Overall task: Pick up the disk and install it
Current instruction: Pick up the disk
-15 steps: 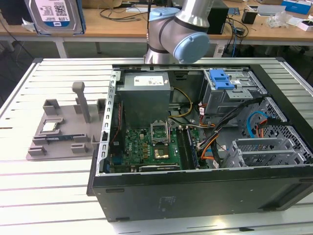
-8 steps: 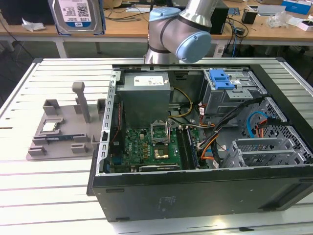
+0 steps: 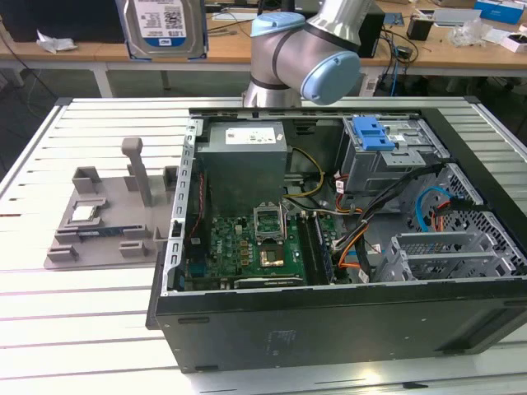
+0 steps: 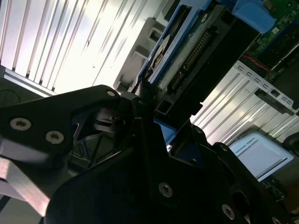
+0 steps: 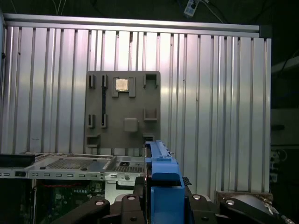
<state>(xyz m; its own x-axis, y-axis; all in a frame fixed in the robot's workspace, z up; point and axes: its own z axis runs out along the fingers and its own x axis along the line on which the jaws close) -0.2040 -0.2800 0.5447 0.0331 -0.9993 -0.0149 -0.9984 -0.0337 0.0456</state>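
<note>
The disk (image 3: 162,29), silver with a white-and-blue label and a blue caddy frame, hangs high above the table's far edge at the exterior view's left, well clear of the open computer case (image 3: 329,329). In the first wrist view my gripper (image 5: 161,198) is shut on the disk's blue caddy edge (image 5: 160,163), which stands upright between the black fingers (image 5: 126,205). The second wrist view has the disk (image 4: 187,44) edge-on, its connector side showing, clamped in the dark fingers (image 4: 140,105).
A grey fixture plate (image 3: 107,218) with slots and a post lies on the slatted table at the exterior view's left of the case. Inside the case are the grey power supply (image 3: 245,160), the motherboard (image 3: 247,247) and a drive cage with a blue bracket (image 3: 372,133).
</note>
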